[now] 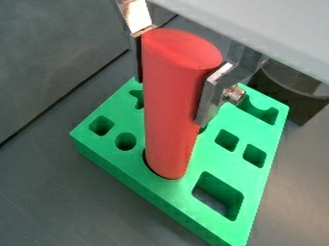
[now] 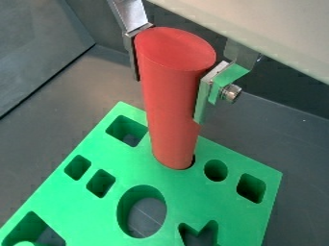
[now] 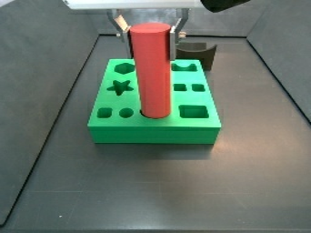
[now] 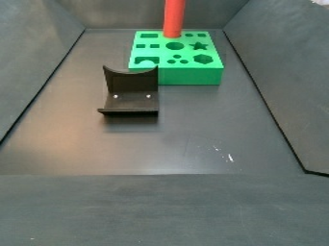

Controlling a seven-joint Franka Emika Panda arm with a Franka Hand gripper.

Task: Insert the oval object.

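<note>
The oval object, a tall red peg (image 1: 171, 106), stands upright with its lower end in a hole of the green block (image 1: 244, 183). It shows in both wrist views (image 2: 174, 96) and both side views (image 3: 149, 73) (image 4: 171, 14). My gripper (image 1: 174, 62) is shut on the peg's upper part, one silver finger on each side; it also shows in a wrist view (image 2: 174, 67) and a side view (image 3: 149, 35). The green block (image 3: 183, 114) has several shaped holes, among them a star (image 3: 119, 87) and a large oval (image 2: 144, 211).
The dark fixture (image 4: 129, 91) stands on the dark floor in front of the block in a side view, and behind it in a side view (image 3: 195, 50). Dark walls enclose the floor on the sides.
</note>
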